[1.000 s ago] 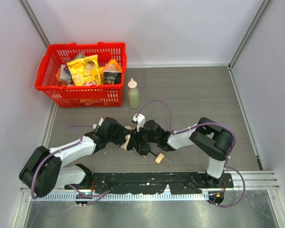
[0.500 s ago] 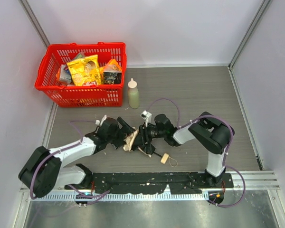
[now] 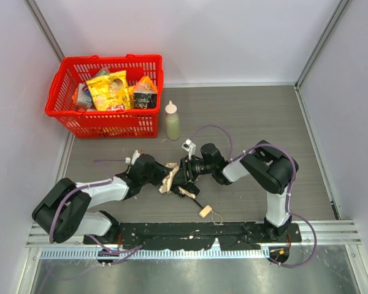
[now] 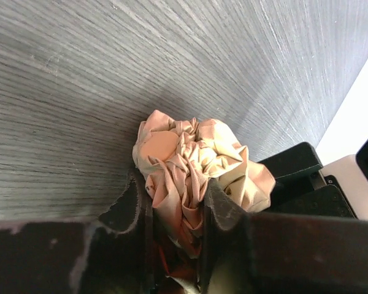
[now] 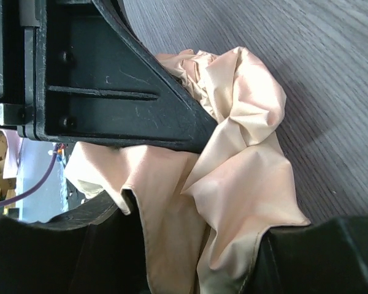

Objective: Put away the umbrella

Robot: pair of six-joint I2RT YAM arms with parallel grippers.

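1. The left hand (image 3: 161,177) and right hand (image 3: 179,176) both pinch the cloth of the umbrella (image 3: 170,179) on the worktop (image 3: 251,122), its knob (image 3: 204,211) trailing toward 5 o'clock.
2. Opposed pulling could tear cloth or slip one grip.

arms: left arm (image 3: 101,188) and right arm (image 3: 271,184), white shells, bulky black joints | cables: purple cable (image 3: 211,130) looped along each | hands: left hand (image 4: 172,196) and right hand (image 5: 196,251) matte black, scuffed; flat plate (image 5: 110,92) with round screws | base: black mounting plate (image 3: 190,236), counter's near edge
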